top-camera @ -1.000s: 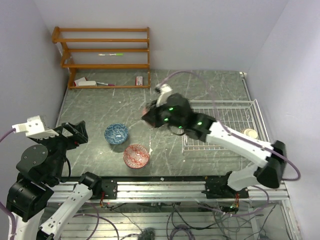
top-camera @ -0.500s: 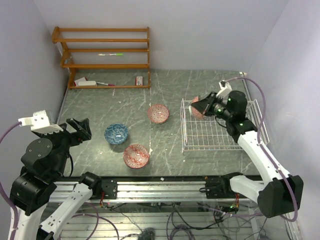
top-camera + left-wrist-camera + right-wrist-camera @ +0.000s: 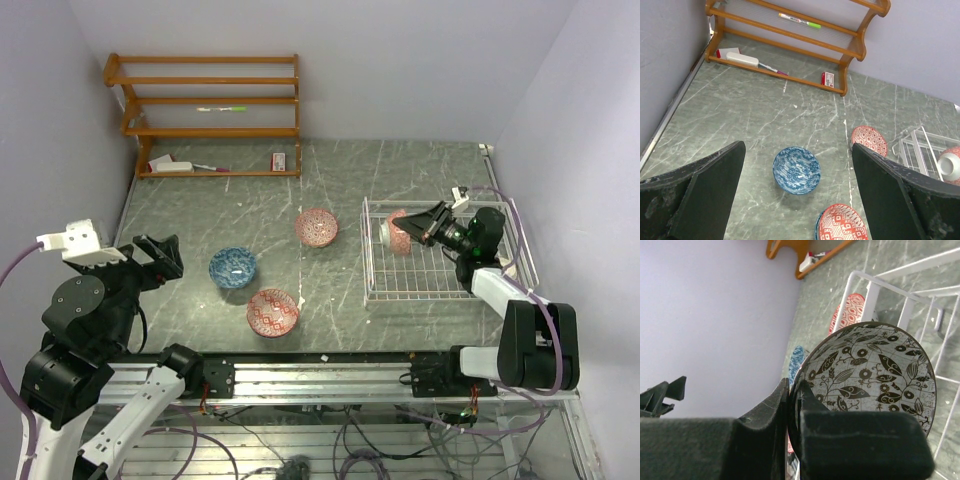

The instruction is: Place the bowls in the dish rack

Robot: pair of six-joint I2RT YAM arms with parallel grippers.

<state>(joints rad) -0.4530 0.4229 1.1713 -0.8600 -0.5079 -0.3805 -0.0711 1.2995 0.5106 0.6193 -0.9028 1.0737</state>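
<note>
Black left gripper [image 3: 158, 258] idles wide open at the near-left edge of the table [image 3: 420, 170]. Red bowl [image 3: 273, 312], blue bowl [image 3: 232, 267], pink bowl [image 3: 316, 227] wait mid-table. We now hold the black-and-white bowl [image 3: 870, 375] on edge at the dish rack's [image 3: 415, 297] left end, right gripper [image 3: 791, 395] pinching its rim, carried over from table centre; release next.

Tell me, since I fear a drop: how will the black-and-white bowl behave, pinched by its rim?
Likely stiff and fragile: the black-and-white bowl looks glazed ceramic. Possibly slippery, since the right pincer pinches only its rim. Held on edge over the dish rack, it may roll or tip once released.
</note>
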